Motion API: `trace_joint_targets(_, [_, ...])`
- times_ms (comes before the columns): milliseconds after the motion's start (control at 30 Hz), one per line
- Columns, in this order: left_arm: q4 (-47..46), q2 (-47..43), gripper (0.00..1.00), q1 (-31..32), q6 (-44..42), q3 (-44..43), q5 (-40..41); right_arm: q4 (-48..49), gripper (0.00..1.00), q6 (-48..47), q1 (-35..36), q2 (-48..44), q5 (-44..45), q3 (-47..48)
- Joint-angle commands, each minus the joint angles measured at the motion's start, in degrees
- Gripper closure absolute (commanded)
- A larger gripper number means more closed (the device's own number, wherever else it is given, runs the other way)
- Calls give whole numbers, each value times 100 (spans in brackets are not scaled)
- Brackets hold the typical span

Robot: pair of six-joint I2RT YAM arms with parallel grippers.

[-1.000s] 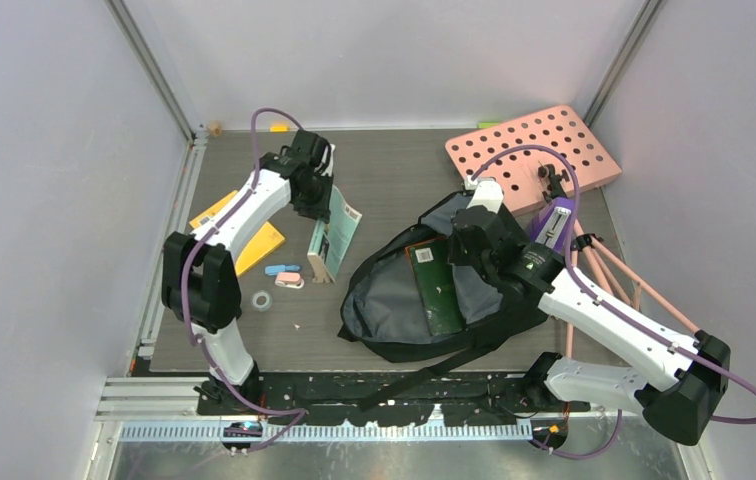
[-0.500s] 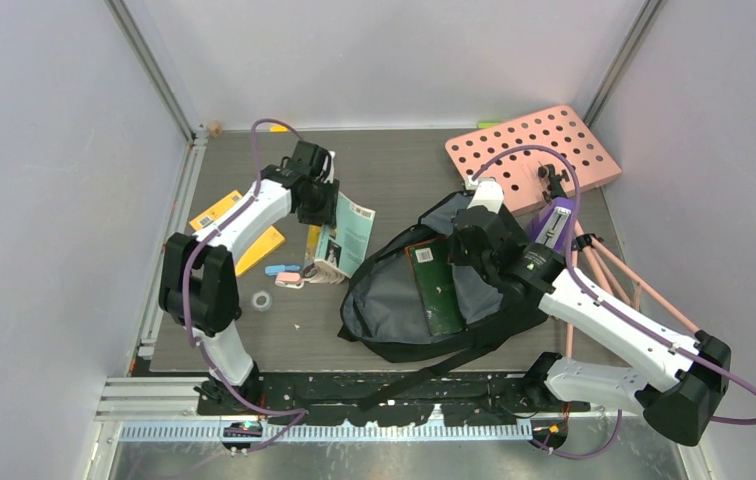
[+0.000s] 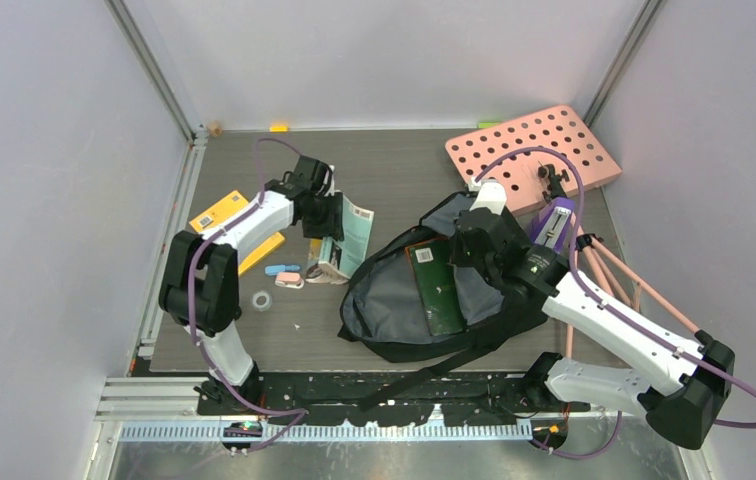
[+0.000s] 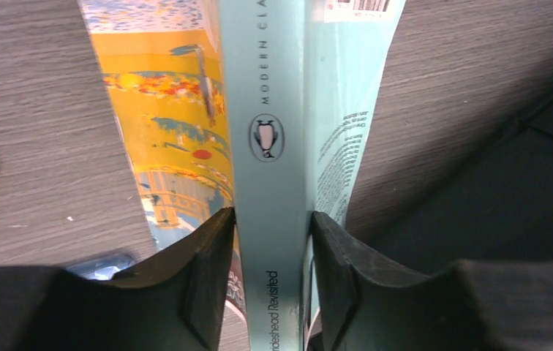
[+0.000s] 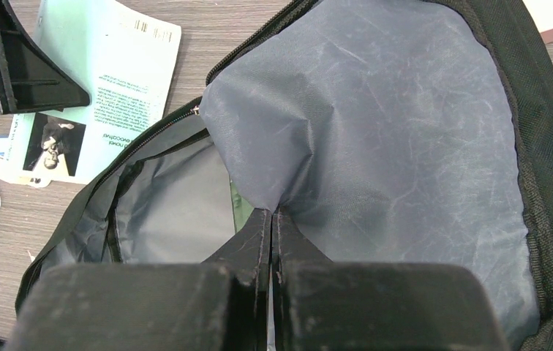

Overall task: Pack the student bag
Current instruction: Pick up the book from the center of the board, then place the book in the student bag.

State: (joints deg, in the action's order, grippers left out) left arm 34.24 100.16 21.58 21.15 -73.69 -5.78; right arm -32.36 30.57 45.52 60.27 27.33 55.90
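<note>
The black student bag (image 3: pixel 394 325) lies open at mid-table, grey lining up, with a dark green book (image 3: pixel 436 285) inside. My right gripper (image 3: pixel 466 250) is shut on a fold of the bag's grey lining (image 5: pixel 376 124) and holds the flap up. My left gripper (image 3: pixel 331 222) is closing around the spine of a pale teal paperback (image 4: pixel 270 139), which rests just left of the bag's opening; its covers splay apart. The paperback also shows in the top view (image 3: pixel 346 235) and the right wrist view (image 5: pixel 94 95).
Yellow booklets (image 3: pixel 229 215) lie at the left. A blue and a pink eraser (image 3: pixel 284 275) and a tape roll (image 3: pixel 263 300) lie near the paperback's lower end. A pink board with round holes (image 3: pixel 534 155) leans at the back right, with a purple object (image 3: pixel 554 225) beside the bag.
My left gripper has lowered the paperback onto the table, left of the bag, and the book has tilted flatter. My right gripper keeps its hold on the lining in the same place.
</note>
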Motion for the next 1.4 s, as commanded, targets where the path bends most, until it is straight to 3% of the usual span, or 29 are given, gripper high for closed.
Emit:
trace_joint_targets(0, [-147, -140, 65, -23, 166, 204, -37, 541, 100, 181, 10, -305, 70, 108])
trace_joint_targets(133, [-244, -442, 94, -23, 300, 266, -25, 551, 100, 170, 10, -293, 77, 113])
trace_joint_targets(200, [-259, -729, 100, -23, 355, 259, 1, 546, 100, 151, 10, -301, 94, 126])
trace_joint_targets(433, [-296, -2076, 100, -23, 472, 195, -297, 545, 100, 55, 5, -310, 186, 211])
trace_joint_targets(600, [-89, -2581, 100, 90, 734, -183, -1987, 542, 100, -24, 5, -195, 274, 302])
trace_joint_targets(767, [-80, -3129, 100, 627, 1116, -244, -2663, 525, 100, -46, 10, -58, 426, 429])
trace_joint_targets(833, [-477, -3399, 100, 820, 1481, -10, -2872, 506, 100, -46, 10, -19, 452, 490])
trace_joint_targets(1033, [-2060, -3838, 100, 1376, 2766, 1097, -3144, 499, 100, -3, 10, 7, 408, 622])
trace_joint_targets(1167, [-2257, -3781, 100, 1870, 2854, 1418, -2843, 437, 100, 55, 13, 42, 517, 709])
trace_joint_targets(1367, [-2908, -3462, 100, 1997, 3193, 2179, -2756, 492, 100, 133, 10, -57, 600, 743])
